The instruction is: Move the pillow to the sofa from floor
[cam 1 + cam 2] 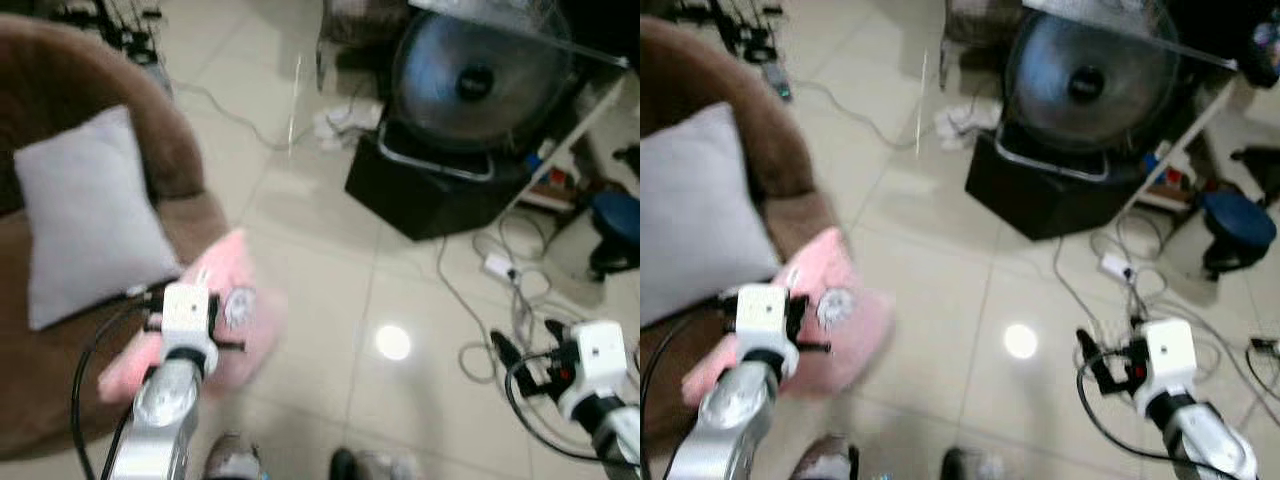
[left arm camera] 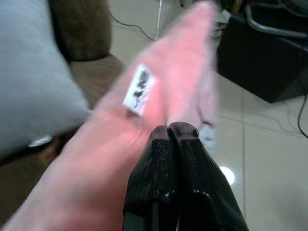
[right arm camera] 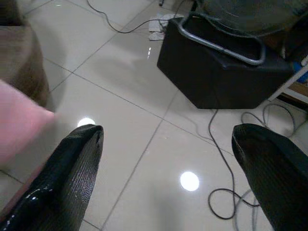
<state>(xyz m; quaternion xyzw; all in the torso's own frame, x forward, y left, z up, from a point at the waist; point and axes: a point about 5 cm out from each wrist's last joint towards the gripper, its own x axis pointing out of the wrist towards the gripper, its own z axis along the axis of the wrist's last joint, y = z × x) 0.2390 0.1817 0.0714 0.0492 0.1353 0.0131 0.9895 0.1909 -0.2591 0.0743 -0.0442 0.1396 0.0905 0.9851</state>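
Left wrist view: end effector (image 2: pixel 168 132) pinching pillow (image 2: pixel 159 91)

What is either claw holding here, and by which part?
The left claw is shut on the pink pillow, pinching its fabric close to the white label, beside the brown sofa. The right claw is open over the floor, holding nothing.

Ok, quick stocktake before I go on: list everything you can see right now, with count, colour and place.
pink pillow: 1, pink, at the sofa's front edge, pinched in the left gripper
grey cushion: 1, pale grey, leaning on the sofa back
sofa: 1, brown, left
black box: 1, black, on the floor ahead
fan: 1, grey, round, on the black box
cables: several, white and black, on the tiled floor, right
left gripper: 1, black, shut on the pink pillow
right gripper: 1, black, open above the floor
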